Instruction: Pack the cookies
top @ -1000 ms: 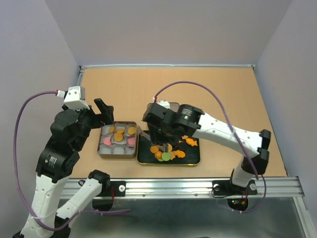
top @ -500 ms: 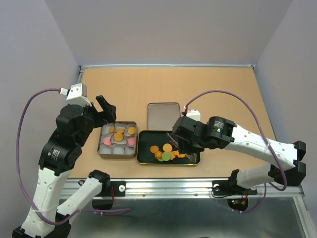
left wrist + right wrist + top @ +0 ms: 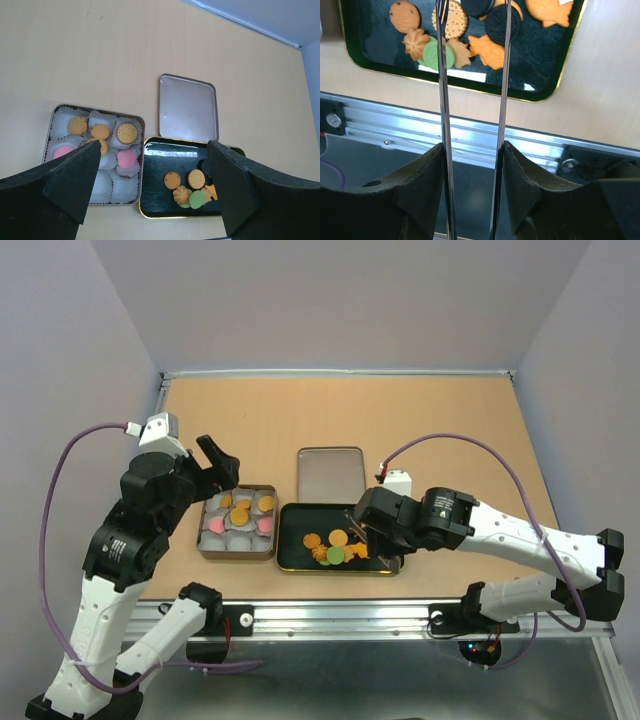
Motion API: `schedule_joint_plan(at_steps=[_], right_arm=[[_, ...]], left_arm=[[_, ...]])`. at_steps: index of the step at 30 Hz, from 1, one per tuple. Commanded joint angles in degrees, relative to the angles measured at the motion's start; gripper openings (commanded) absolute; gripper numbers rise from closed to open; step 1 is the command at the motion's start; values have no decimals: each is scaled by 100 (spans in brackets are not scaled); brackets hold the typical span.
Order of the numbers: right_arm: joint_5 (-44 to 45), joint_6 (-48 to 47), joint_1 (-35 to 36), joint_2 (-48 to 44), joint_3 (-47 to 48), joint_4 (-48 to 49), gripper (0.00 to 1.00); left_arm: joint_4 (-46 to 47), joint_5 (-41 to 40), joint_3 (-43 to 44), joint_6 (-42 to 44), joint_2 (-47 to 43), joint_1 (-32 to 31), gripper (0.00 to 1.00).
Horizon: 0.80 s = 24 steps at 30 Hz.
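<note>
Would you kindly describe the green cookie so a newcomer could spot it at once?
On the wooden table, find the black gold-rimmed tray by the near edge, right of the silver tin of paper cups. Among the cookies lying on it, mostly orange and tan, the green cookie is the upper of two green ones, a plain round disc.
</note>
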Motion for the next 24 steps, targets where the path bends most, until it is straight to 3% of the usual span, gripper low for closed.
schedule_joint_plan(at_steps=[1, 8, 24], right_arm=[[74, -62, 18, 286, -47, 686, 52], [65, -212, 0, 937, 93, 765, 51], [-76, -1, -167, 1070, 120, 607, 52]], left_arm=[[146, 62, -13, -70, -80, -30, 99], [14, -70, -110, -35, -344, -21, 99], [84, 106, -294, 176, -318, -30, 99]])
